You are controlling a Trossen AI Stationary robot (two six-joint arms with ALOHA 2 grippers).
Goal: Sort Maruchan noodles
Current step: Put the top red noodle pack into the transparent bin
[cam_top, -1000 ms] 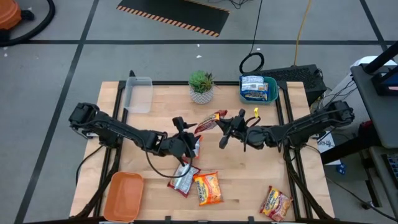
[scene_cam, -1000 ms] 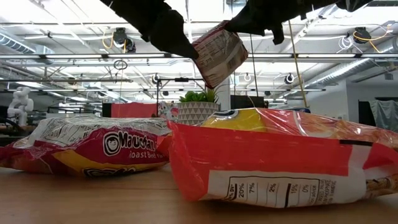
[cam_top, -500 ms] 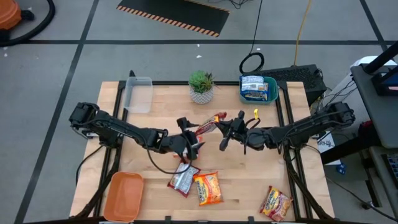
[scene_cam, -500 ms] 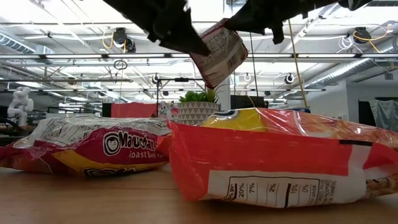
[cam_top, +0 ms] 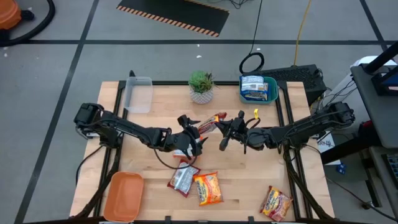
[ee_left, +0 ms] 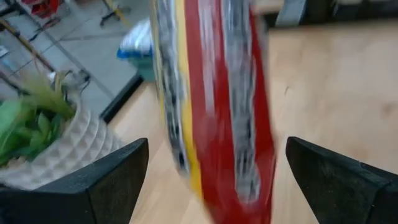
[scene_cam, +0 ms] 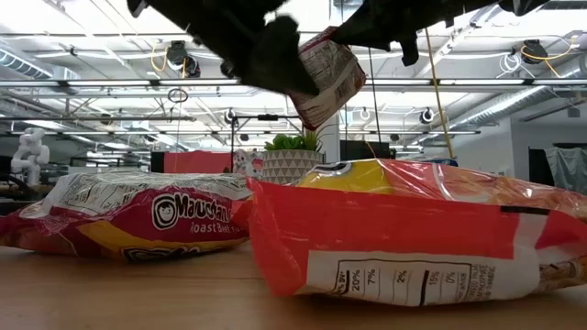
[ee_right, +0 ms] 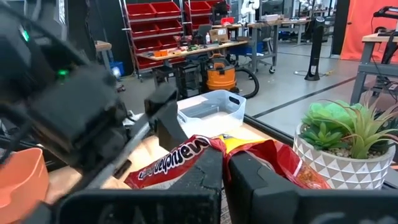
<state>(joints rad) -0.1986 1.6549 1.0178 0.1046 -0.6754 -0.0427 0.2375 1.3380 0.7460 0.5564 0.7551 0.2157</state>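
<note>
Red-silver noodle packet (cam_top: 209,122) held above mid-worktop (cam_top: 249,180), pinched in closed right fingers (cam_top: 224,127); left fingers (cam_top: 194,132) spread wide on either side of packet, not gripping

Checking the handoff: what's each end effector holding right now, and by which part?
Right end effector pinches the red noodle packet by one end, above the table. Left end effector is open around its other end, holding nothing.

We are in a workshop or lab hall: red parts bins (ee_right: 152,18) on shelves, workbenches (ee_right: 199,50), an orange shop vacuum (ee_right: 221,78), bare ceiling pipes (scene_cam: 514,101).
</note>
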